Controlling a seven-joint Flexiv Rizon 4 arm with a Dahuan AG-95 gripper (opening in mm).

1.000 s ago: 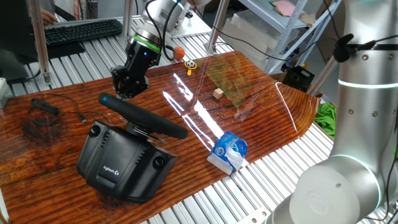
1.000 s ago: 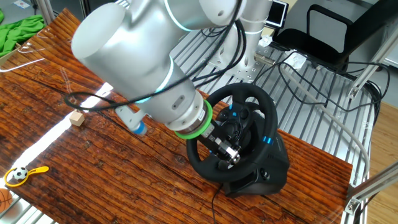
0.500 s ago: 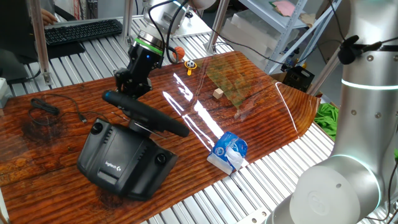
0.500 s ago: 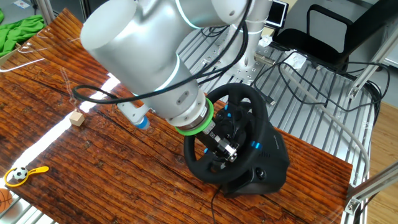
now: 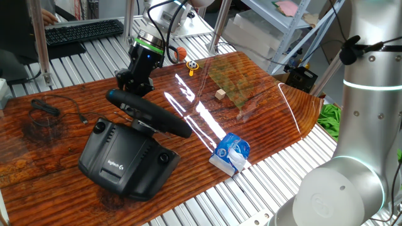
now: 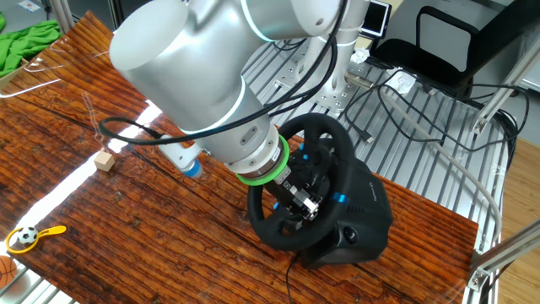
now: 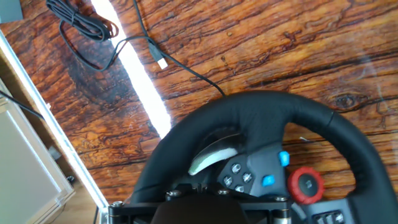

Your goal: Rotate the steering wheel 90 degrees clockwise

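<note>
The steering wheel is a black rim on a bulky black Logitech base, standing on the wooden table. In the other fixed view the rim faces the arm, and its small blue mark sits low on the right side. My gripper is at the far end of the rim and closed on it; it also shows in the other fixed view, against the rim's left side. The hand view shows the rim, the hub buttons and a red dial close up. My fingertips are hidden.
A blue and white packet lies near the front edge. A small wooden block and a toy football on a yellow holder lie farther back. A black cable lies left of the wheel. A black keyboard sits beyond the table.
The wheel has barely moved: in the other fixed view the blue mark has stayed on the right side of the rim. The gripper has shifted slightly along with the rim.
</note>
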